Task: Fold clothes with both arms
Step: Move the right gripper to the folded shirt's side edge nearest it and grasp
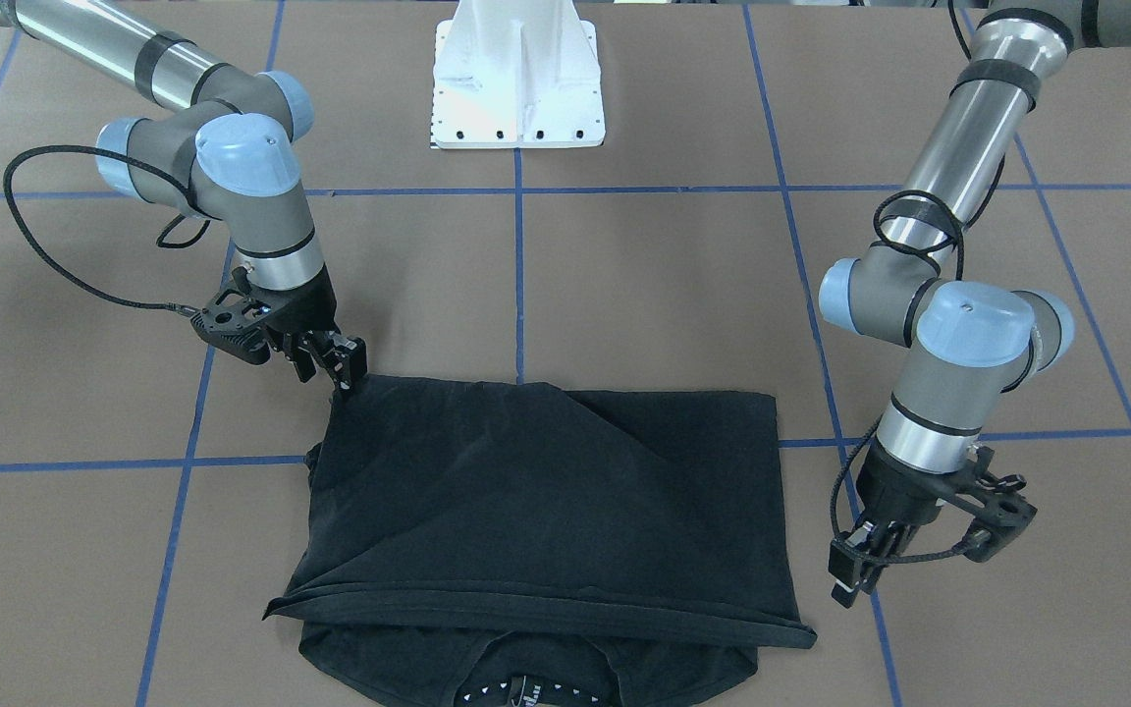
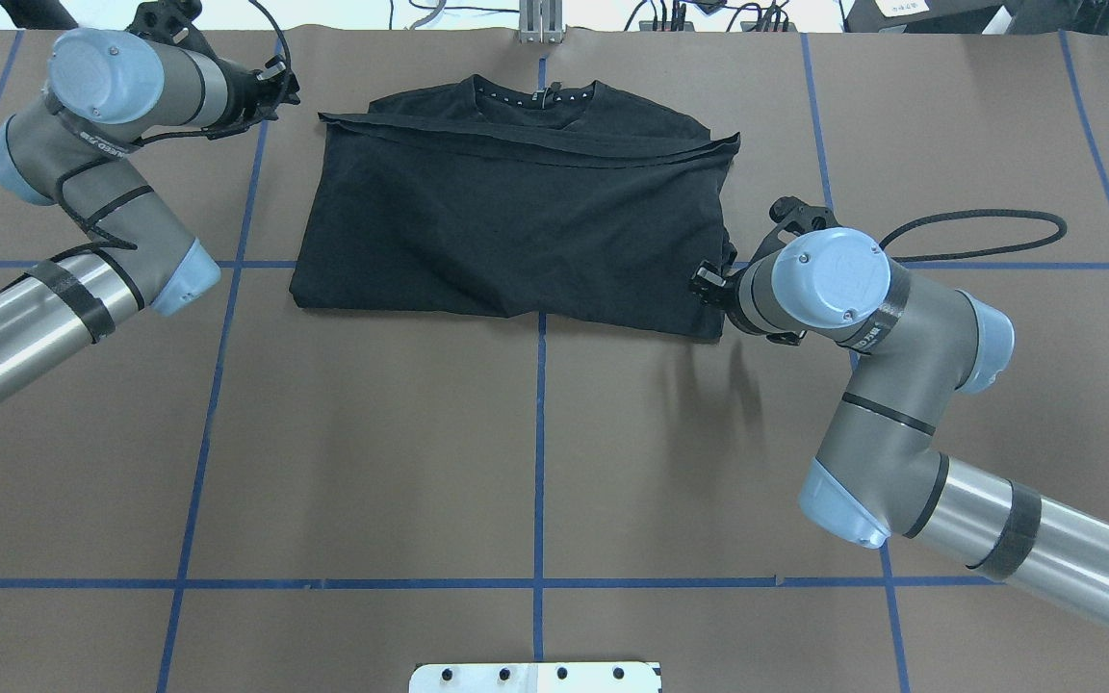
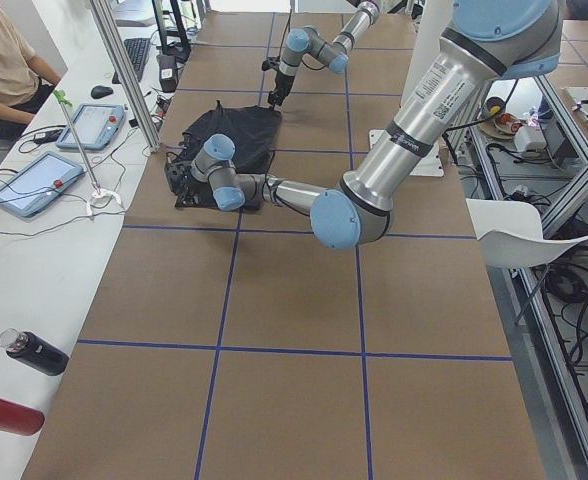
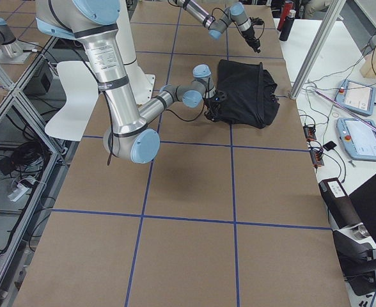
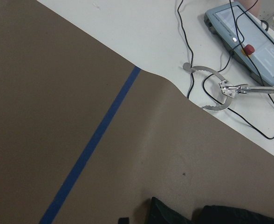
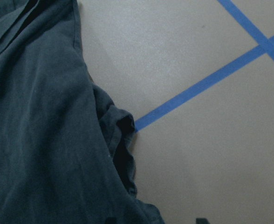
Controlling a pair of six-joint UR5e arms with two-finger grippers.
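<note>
The black T-shirt (image 1: 546, 491) lies folded on the brown table, plain back up, with its collar (image 1: 526, 692) at the far edge from the robot. It also shows in the overhead view (image 2: 516, 212). My right gripper (image 1: 342, 373) hangs low over the shirt's near corner. In the right wrist view its fingertips are apart, one over the shirt's edge (image 6: 34, 140) and one over the table, so it is open. My left gripper (image 1: 855, 579) is beside the shirt's other side near the collar end, apart from the cloth, open and empty.
The white mounting pedestal (image 1: 518, 79) stands at the robot's side of the table. Blue tape lines (image 2: 540, 443) cross the brown surface. Past the far table edge lie a metal clamp (image 5: 216, 91), control tablets (image 3: 34, 185) and bottles (image 3: 34, 352).
</note>
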